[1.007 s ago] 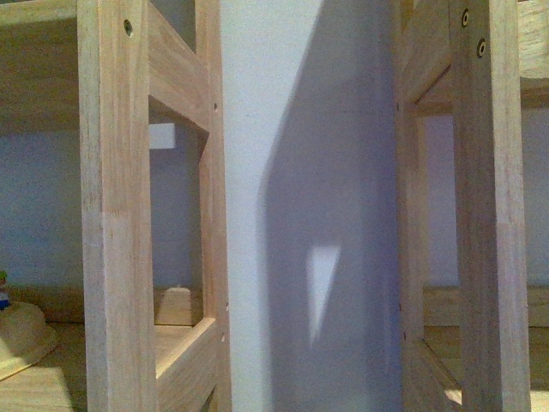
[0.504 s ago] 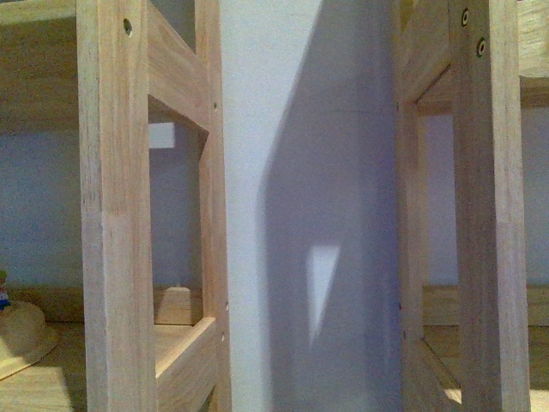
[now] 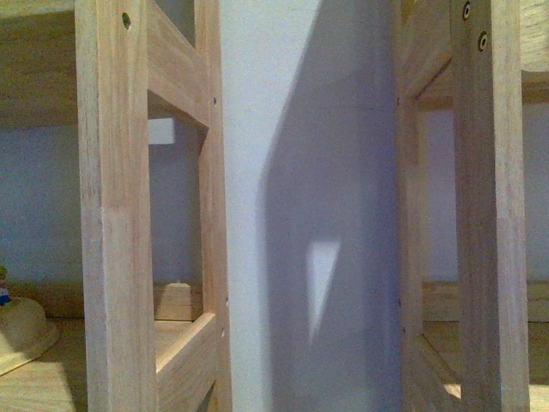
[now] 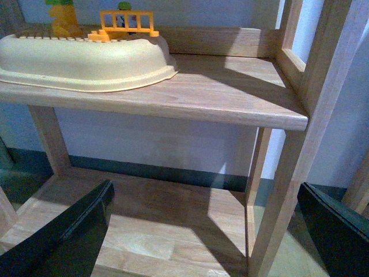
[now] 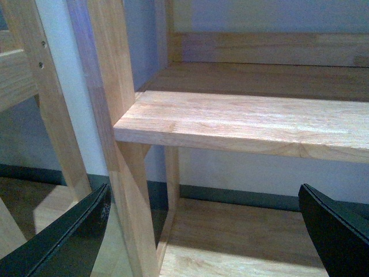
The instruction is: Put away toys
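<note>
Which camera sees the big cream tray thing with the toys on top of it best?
The left wrist view. There the cream tray lies upside down on the wooden shelf, almost wholly visible, with an orange toy fence on top of it. The front view catches only its edge at the left border. The right wrist view shows none of it.

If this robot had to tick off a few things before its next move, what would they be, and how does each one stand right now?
1. Left gripper empty and open: ok, its fingers are spread with nothing between them.
2. Right gripper empty and open: ok, same.
3. Plush toy in sight: not ok, no view shows it.
4. Free room on the shelf board ahead of the right arm: ok, the board is bare where visible.
5. Free room on the shelf ahead of the left arm: ok, only beside the cream tray, which carries a small yellow fence.
6. Arms clear of the wooden posts: cannot tell, the front view shows neither arm.
</note>
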